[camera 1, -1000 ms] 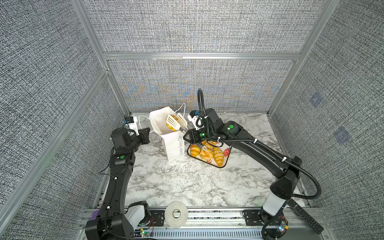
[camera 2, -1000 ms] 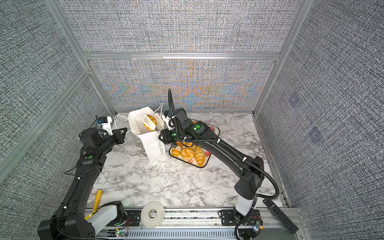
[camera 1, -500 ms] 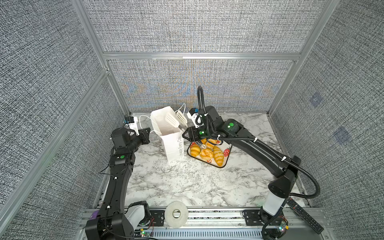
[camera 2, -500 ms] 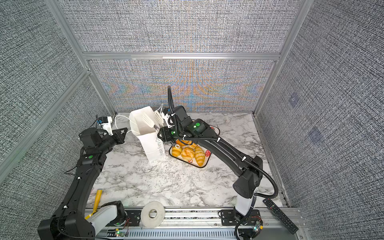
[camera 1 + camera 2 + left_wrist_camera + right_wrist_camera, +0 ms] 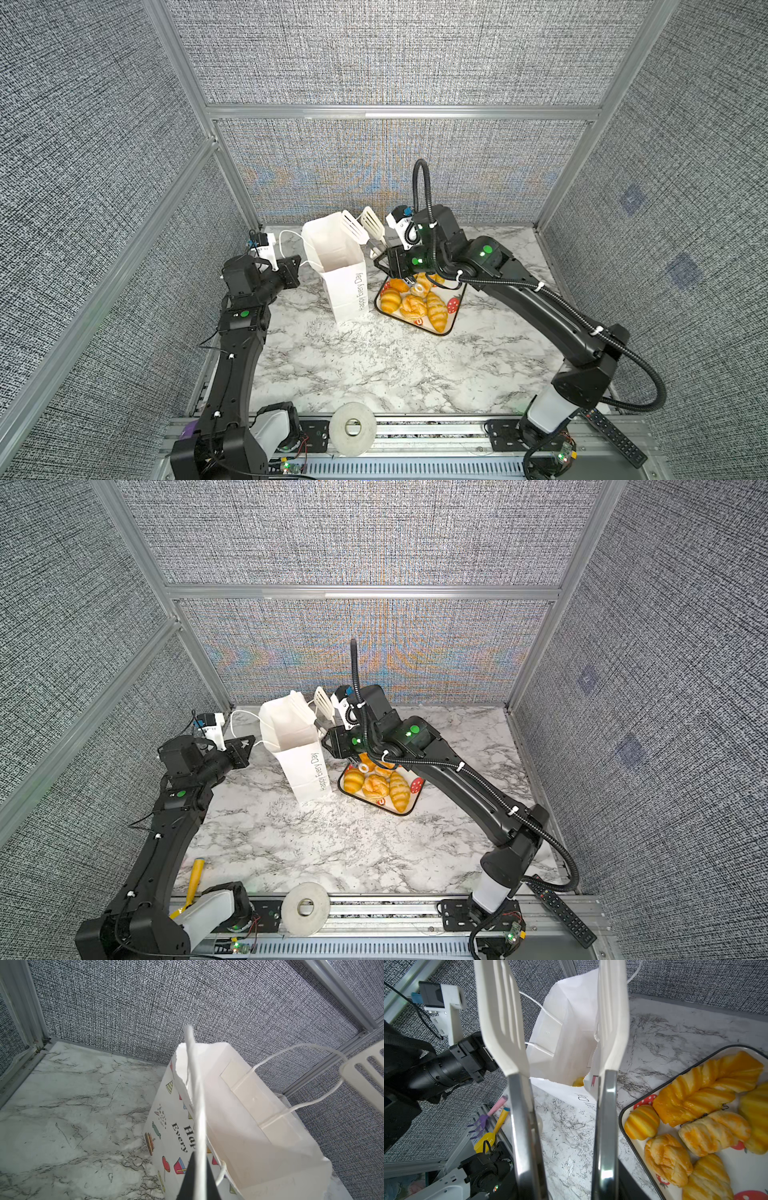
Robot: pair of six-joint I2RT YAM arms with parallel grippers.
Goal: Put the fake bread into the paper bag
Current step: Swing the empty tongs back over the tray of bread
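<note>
Now that the bag [image 5: 343, 266] has taken the bread [image 5: 578, 1082] that hung over it a second ago, one more piece is done; I judge the tray [image 5: 451, 329] comes next. The right gripper [image 5: 385, 261] clamps the tongs [image 5: 371, 226], whose white blades are spread and empty just beside the bag's mouth. The left gripper [image 5: 197, 1178] is pressed shut on the bag's cord [image 5: 195, 1088], keeping the bag upright and open. The remaining bread [image 5: 436, 316] lies glossy, golden-orange and ridged on the tray.
</note>
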